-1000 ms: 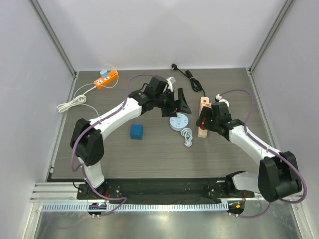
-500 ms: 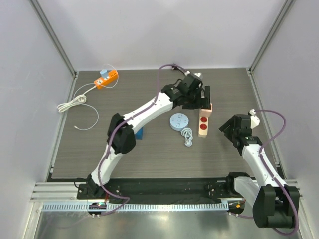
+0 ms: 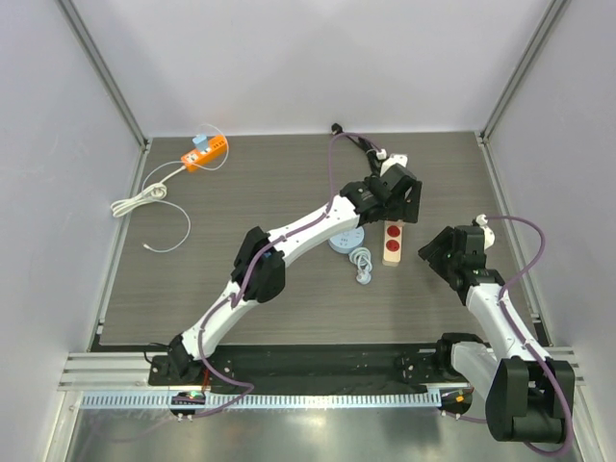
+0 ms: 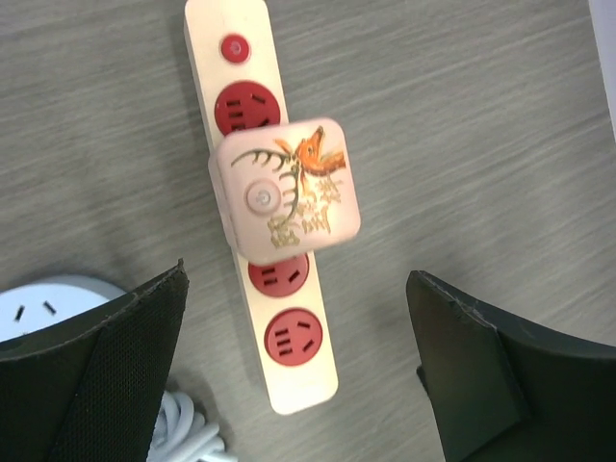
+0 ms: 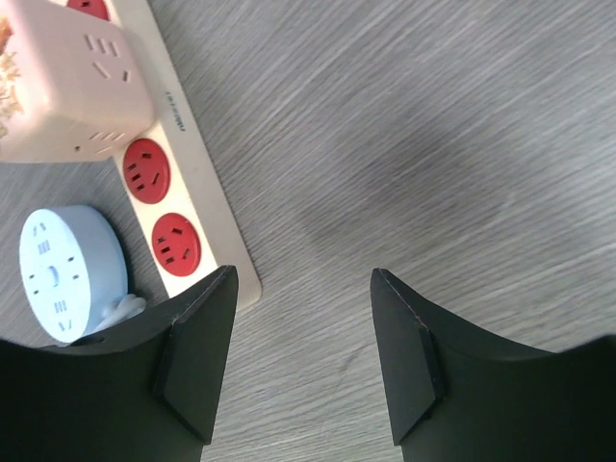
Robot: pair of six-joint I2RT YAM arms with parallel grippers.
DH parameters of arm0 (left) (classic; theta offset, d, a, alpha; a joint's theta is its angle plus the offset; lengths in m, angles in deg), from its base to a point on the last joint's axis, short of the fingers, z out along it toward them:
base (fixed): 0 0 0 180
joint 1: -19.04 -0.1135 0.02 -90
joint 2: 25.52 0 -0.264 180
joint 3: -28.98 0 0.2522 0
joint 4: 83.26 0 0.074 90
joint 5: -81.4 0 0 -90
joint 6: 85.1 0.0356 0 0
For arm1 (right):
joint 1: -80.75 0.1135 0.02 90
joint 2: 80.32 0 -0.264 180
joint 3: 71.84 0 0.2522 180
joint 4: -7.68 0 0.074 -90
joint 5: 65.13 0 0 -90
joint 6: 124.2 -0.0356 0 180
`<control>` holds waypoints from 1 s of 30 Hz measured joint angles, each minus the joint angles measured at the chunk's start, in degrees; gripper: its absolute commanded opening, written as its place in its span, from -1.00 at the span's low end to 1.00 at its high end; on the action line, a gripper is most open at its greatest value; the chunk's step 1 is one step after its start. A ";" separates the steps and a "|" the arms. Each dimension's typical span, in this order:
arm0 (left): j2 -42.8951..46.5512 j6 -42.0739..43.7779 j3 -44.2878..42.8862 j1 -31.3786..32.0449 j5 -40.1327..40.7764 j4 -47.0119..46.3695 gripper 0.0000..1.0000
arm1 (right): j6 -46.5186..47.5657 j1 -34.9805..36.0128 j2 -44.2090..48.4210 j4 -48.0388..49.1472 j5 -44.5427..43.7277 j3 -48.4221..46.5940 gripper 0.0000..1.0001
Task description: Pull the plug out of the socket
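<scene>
plug [image 4: 286, 191] — cube, deer print up, seated mid socket strip [image 4: 300, 390] | left pincer [image 4: 296, 277] spread wide, straddling strip over plug, not touching | right pincer [image 5: 303, 279] spread, empty — beside strip's near end

Table [image 3: 289, 289] w/ socket strip [image 3: 392, 250], round hub [image 5: 69, 274], orange strip [image 3: 206, 153], white cord [image 3: 135, 200]
</scene>
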 measured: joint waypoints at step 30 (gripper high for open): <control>-6.43 1.31 0.85 -0.94 0.59 -9.57 -1.00 | 5.97 -0.02 -5.73 4.42 10.47 0.22 0.50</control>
